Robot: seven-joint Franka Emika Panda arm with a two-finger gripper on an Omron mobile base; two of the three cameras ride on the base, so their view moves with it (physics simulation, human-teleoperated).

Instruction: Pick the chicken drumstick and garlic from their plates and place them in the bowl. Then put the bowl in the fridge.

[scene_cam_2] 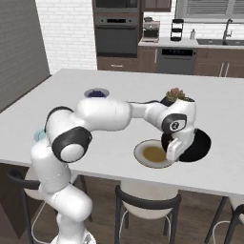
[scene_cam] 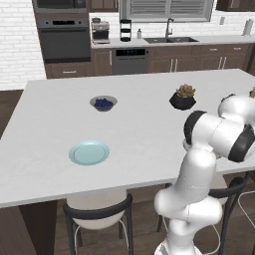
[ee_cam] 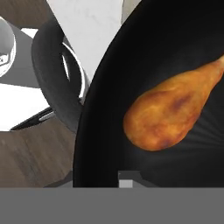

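Drumstick: the chicken drumstick (ee_cam: 168, 111) is seen lying inside the bowl (ee_cam: 131, 65), right of centre in the hand view, bone tip toward the upper right; it is judged to be already delivered.
Bowl: the black bowl (scene_cam_2: 204, 143) is seen at centre right of the right base view, just beside the grey-rimmed plate (scene_cam_2: 143, 159), whose olive centre is bare.
Gripper: the gripper (scene_cam_2: 172, 151) is held low over the bowl's near rim; whether the fingers are apart or together cannot be told.
Blue plate: the light blue plate (scene_cam: 88, 152), lower left of the left base view, is found bare.
Garlic: not located; its whereabouts cannot be told.
Clutter: a berry bowl (scene_cam: 103, 103) and potted plant (scene_cam: 183, 97) are noted well apart from the work.
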